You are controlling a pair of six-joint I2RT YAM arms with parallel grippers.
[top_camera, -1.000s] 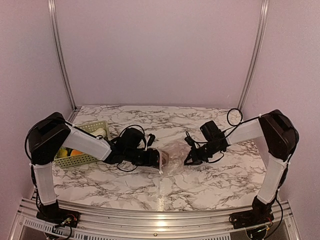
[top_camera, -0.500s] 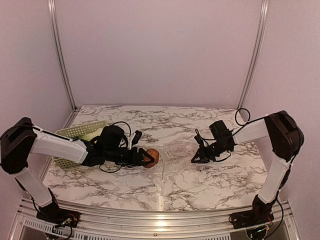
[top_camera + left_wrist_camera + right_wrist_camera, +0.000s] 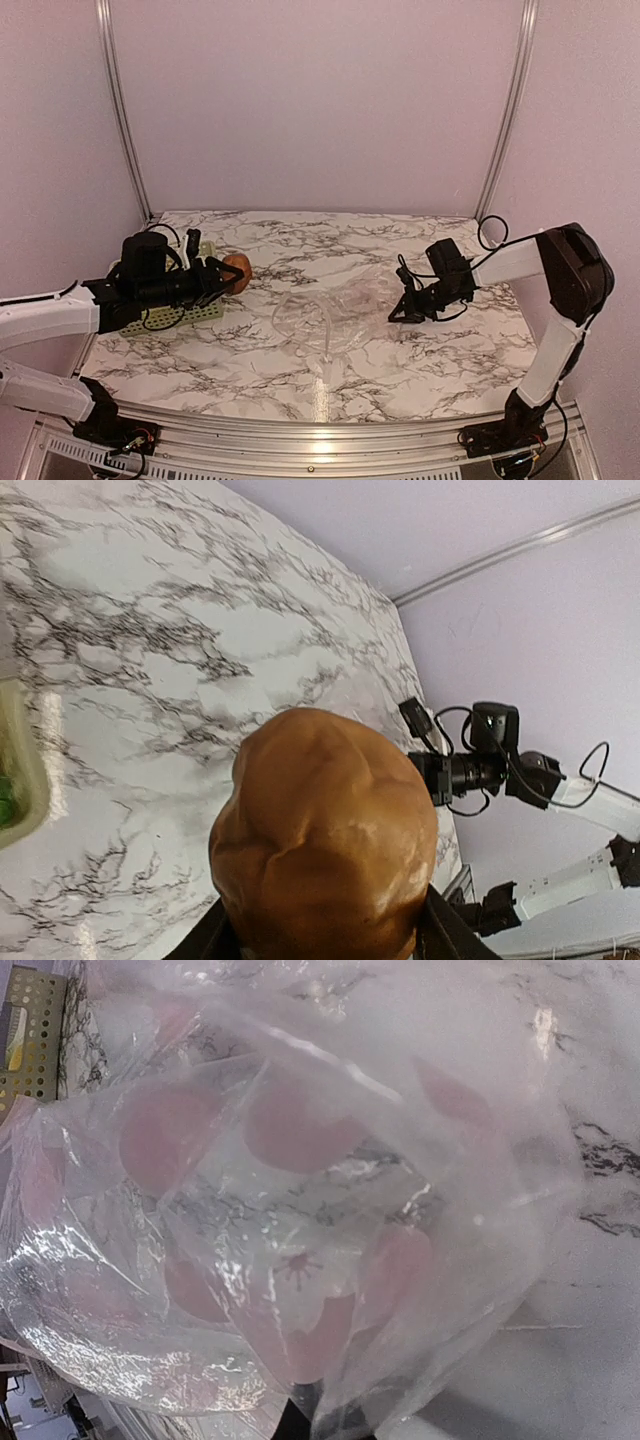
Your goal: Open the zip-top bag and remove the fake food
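— Overhead?
— Saw the left gripper (image 3: 231,271) half-spread and clamped on the brown fake food (image 3: 238,268), just right of the basket (image 3: 175,318), well left of the zip-top bag (image 3: 330,320). Saw the right gripper (image 3: 398,313) pinched tight on that bag's right edge.
— Left wrist?
— Found the basket rim (image 3: 15,770) left of the fake food (image 3: 325,830); judged a short leftward carry enough.
— Right wrist?
— Made out no food inside the zip-top bag (image 3: 300,1210).

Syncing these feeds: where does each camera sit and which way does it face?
Top external: above, behind the robot, looking down on the table; left arm, right arm show.
Left wrist: faces the right arm past the brown fake food in its jaws.
Right wrist: close on the zip-top bag its jaws pinch.
Shared: top and right wrist show bag, basket.
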